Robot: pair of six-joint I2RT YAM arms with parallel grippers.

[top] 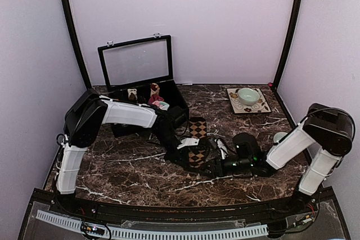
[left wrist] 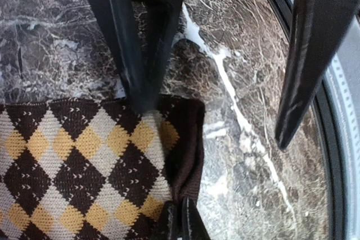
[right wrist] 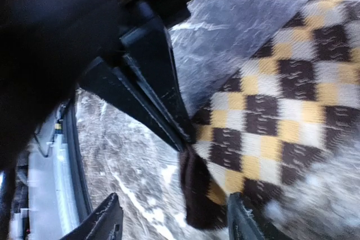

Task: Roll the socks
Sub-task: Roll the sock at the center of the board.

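The dark brown sock [top: 197, 129] with tan diamond checks lies flat mid-table. In the left wrist view my left gripper [left wrist: 181, 224] is shut on the plain brown cuff at a corner of this sock [left wrist: 84, 161]. My right gripper [right wrist: 175, 220] is open, and the sock's dark cuff corner [right wrist: 197, 195] hangs between its fingers, close to the right finger [right wrist: 242, 217]. From above, the left gripper [top: 194, 151] and right gripper [top: 212, 151] meet at the sock's near end. A pink and mint sock [top: 160, 104] shows inside the black box.
A black box [top: 177, 96] with its clear lid [top: 136, 60] raised stands at the back left and holds small sock bundles. A patterned plate [top: 233, 102] with a pale green bowl [top: 248, 95] sits at the back right. The black rail of the table's near edge [left wrist: 332, 155] runs close by.
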